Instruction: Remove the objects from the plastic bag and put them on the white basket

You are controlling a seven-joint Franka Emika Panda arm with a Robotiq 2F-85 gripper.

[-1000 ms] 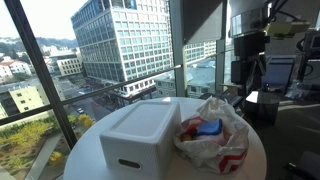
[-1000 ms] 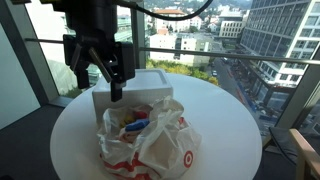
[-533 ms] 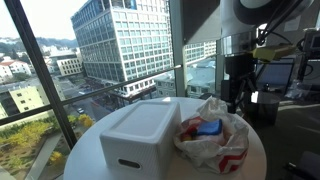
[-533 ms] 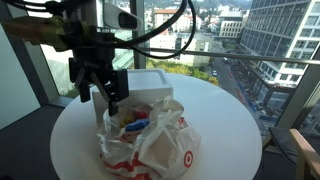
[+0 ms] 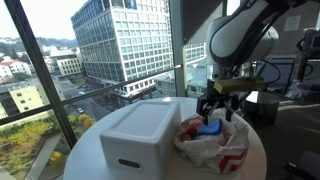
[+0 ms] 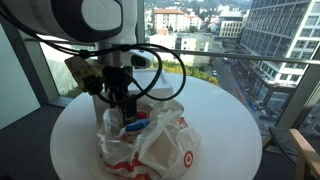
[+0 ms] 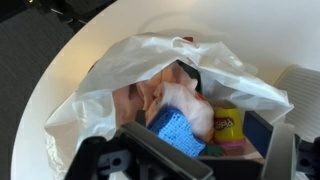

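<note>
Round white table (image 5: 84, 156) by the glass wall (image 5: 45, 70).

- White basket (image 5: 143, 138): box-shaped, toward the table edge nearest the glass. In an exterior view it shows only as a white patch (image 6: 163, 92) behind the arm.
- Plastic bag (image 5: 222, 146): crumpled white with red print, just beside the basket toward the room-side edge, mouth gaping upward. Also seen at (image 6: 158, 146) and (image 7: 105, 85).
- Contents, wrist view: a blue sponge-like block (image 7: 177, 131) at the centre and a yellow tub (image 7: 228, 123) beside it. Other items are pale and unclear. The blue also shows in both exterior views (image 5: 208, 128) (image 6: 136, 127).
- Gripper (image 5: 218, 108) (image 6: 122, 104): pointing down, low over the bag's mouth. The jaws are spread wide, the fingers (image 7: 97, 160) at the sides of the wrist view, with nothing held between them.
</note>
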